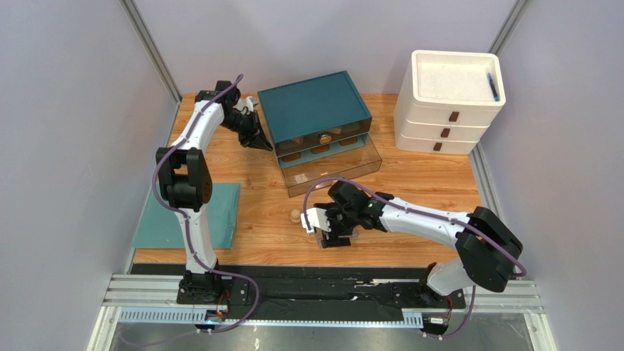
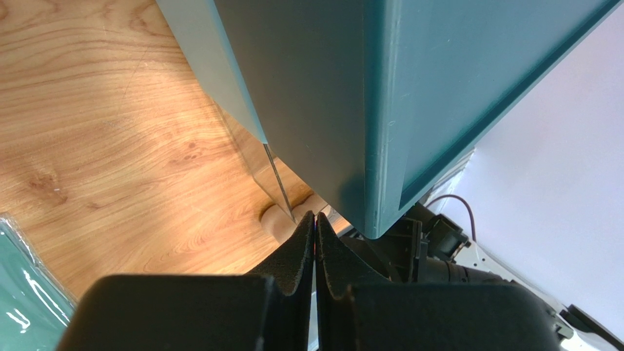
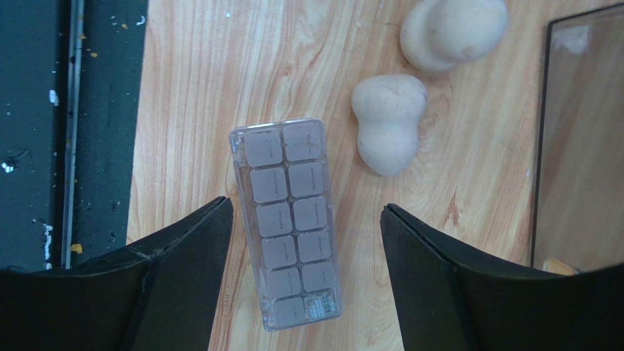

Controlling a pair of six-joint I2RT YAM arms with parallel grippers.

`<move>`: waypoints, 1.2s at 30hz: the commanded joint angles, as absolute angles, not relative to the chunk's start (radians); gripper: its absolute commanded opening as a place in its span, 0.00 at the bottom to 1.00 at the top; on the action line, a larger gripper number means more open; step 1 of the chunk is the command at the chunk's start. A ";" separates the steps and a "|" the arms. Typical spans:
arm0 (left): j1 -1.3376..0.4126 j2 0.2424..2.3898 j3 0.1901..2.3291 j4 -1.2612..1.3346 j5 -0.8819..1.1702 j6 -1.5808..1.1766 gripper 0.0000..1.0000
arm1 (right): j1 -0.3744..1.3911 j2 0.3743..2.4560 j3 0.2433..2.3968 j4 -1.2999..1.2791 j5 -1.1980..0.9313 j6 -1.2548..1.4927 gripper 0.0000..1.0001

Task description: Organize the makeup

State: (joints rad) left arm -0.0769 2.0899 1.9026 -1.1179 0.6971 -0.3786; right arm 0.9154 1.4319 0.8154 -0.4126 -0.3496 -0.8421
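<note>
The teal organizer (image 1: 315, 110) is the reference, and the lower of its two clear drawers (image 1: 333, 170) stands open at the base. My left gripper (image 2: 315, 232) is clenched at the organizer's left front corner, with nothing visible between the tips. My right gripper (image 3: 307, 206) is spread wide above the palette (image 3: 291, 227), which lies flat on the table (image 1: 425, 183) in front of the organizer, past the drawer. Palette, count one: likely rigid, light and slick, so grip it across the long edges at mid-length. Sponges, count two: the first sponge (image 3: 388, 124) and second sponge (image 3: 454, 29) lie between palette and drawer. They are likely soft and compressible, so pinch them lightly at the widest part.
</note>
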 commanded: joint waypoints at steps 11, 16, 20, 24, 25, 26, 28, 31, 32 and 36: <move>-0.075 2.057 1.931 -1.131 0.701 -0.350 0.04 | 0.911 1.503 0.882 -0.518 -0.411 -0.969 0.76; -0.075 2.063 1.936 -1.129 0.707 -0.351 0.04 | 0.910 1.572 0.894 -0.502 -0.368 -0.982 0.76; -0.075 2.065 1.937 -1.131 0.704 -0.348 0.04 | 0.910 1.612 0.904 -0.471 -0.316 -0.970 0.74; -0.075 2.063 1.936 -1.132 0.704 -0.344 0.04 | 0.910 1.658 0.911 -0.437 -0.252 -0.931 0.71; -0.075 2.065 1.936 -1.134 0.703 -0.344 0.04 | 0.910 1.670 0.919 -0.440 -0.247 -0.933 0.69; -0.075 2.065 1.936 -1.132 0.703 -0.344 0.04 | 0.910 1.699 0.934 -0.451 -0.244 -0.934 0.65; -0.075 2.068 1.936 -1.132 0.704 -0.344 0.04 | 0.910 1.729 0.960 -0.469 -0.238 -0.922 0.57; -0.074 2.066 1.939 -1.135 0.700 -0.342 0.04 | 0.908 1.790 1.029 -0.560 -0.244 -0.907 0.36; -0.074 2.068 1.939 -1.138 0.696 -0.342 0.04 | 0.908 1.810 1.057 -0.575 -0.250 -0.905 0.31; -0.072 2.068 1.950 -1.143 0.695 -0.337 0.04 | 0.902 1.839 1.104 -0.632 -0.270 -0.873 0.00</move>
